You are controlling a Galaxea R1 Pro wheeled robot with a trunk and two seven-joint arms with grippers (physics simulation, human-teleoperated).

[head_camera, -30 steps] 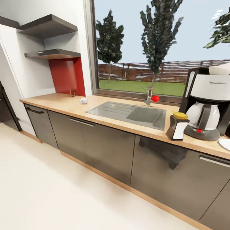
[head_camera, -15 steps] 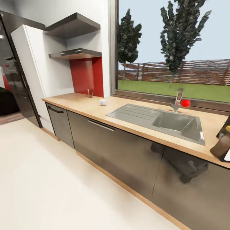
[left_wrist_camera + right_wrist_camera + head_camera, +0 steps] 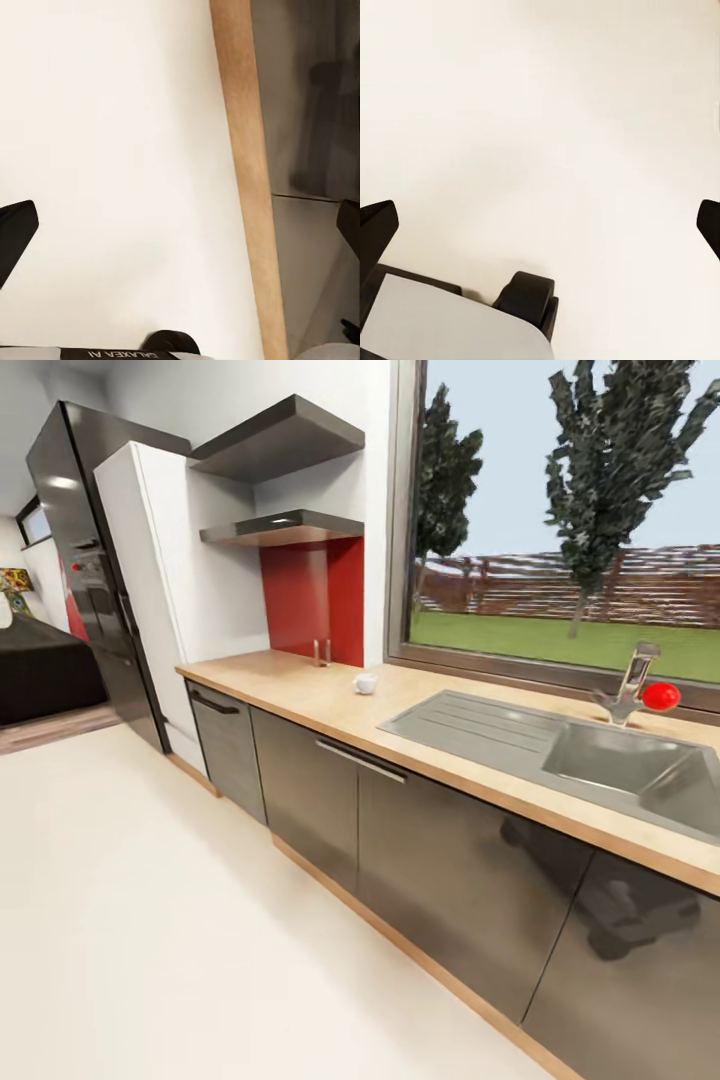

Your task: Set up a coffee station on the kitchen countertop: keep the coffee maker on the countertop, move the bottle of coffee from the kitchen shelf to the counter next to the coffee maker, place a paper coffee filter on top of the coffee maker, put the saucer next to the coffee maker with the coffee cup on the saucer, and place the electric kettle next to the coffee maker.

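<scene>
Head view: the kitchen countertop (image 3: 300, 685) runs from about 9 o'clock toward 4 o'clock across the frame, light wood-grain above glossy dark grey cabinet fronts (image 3: 440, 860). The coffee cup (image 3: 366, 683), small and white, stands on the worktop near the centre of the frame, just ahead of the red wall panel (image 3: 315, 600) and at roughly 9 o'clock of the grey inset sink (image 3: 560, 745). A tap (image 3: 628, 685) with a red knob rises at the sink's far edge, below the window (image 3: 560, 520). Two dark shelves (image 3: 280, 480) hang above the red panel; a white tall cabinet (image 3: 150, 590) and a dark refrigerator (image 3: 85, 550) stand toward 10 o'clock. A pale floor (image 3: 150, 920) fills the lower left.

Left wrist view: the left gripper (image 3: 180, 232) points down at the floor; its two dark fingertips (image 3: 15, 232) sit at opposite frame edges, wide apart, with nothing between them. Beneath lie the pale floor, a wooden plinth strip (image 3: 247, 187) and a dark cabinet front.

Right wrist view: the right gripper (image 3: 540, 225) likewise points downward over bare pale floor, fingertips (image 3: 376, 225) spread far apart and holding nothing. Part of the robot's base (image 3: 457, 322), light grey with a black wheel, shows under the gripper.

The cup lies on the worktop, well apart from both sets of fingers.
</scene>
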